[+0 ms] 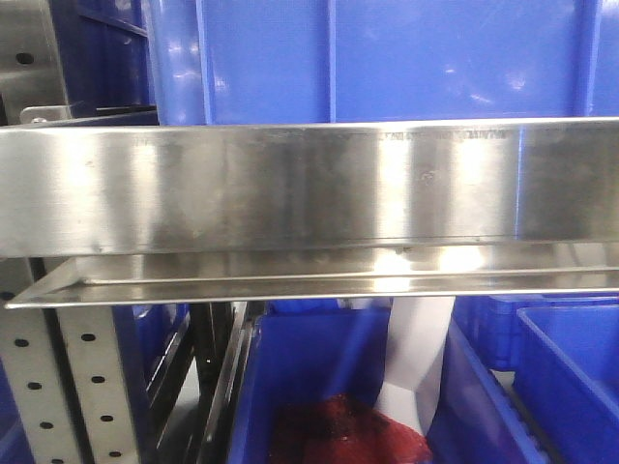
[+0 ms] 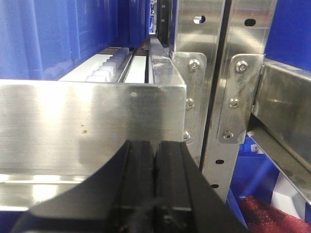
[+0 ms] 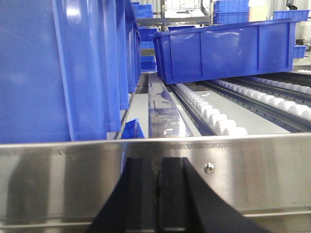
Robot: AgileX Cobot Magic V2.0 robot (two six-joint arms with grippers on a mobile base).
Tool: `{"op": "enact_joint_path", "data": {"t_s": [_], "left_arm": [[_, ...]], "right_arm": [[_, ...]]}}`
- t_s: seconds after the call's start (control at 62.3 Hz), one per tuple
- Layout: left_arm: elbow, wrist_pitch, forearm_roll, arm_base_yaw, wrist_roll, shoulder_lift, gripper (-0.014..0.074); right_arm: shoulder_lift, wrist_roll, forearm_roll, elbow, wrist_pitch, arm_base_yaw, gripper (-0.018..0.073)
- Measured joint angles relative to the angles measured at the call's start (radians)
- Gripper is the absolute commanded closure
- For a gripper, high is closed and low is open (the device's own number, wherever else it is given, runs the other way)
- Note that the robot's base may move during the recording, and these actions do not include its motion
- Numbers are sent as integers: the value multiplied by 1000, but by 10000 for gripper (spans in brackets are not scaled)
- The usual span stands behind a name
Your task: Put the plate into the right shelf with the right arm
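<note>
Facing the right shelf [image 3: 146, 179] rail, the right pincer [image 3: 159, 194] sits pressed together, empty.

We see our left black two-fingered pincer [image 2: 154, 167] with fingers pressed together, holding nothing. Our right black two-fingered pincer [image 3: 159, 187] is likewise closed, its fingers meeting, level and pointing forward.

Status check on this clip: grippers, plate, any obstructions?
Left gripper shut, empty. Right gripper shut, empty. Plate not in view. Steel shelf rail close ahead of both grippers; blue bins on the roller tracks.
</note>
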Motion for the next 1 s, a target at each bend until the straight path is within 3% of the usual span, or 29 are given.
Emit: {"op": "enact_joint_path", "data": {"t_s": [0.995], "left_arm": [[0, 0, 0, 0, 0, 0, 643]], "right_arm": [[0, -17, 3, 0, 29, 7, 504]]}}
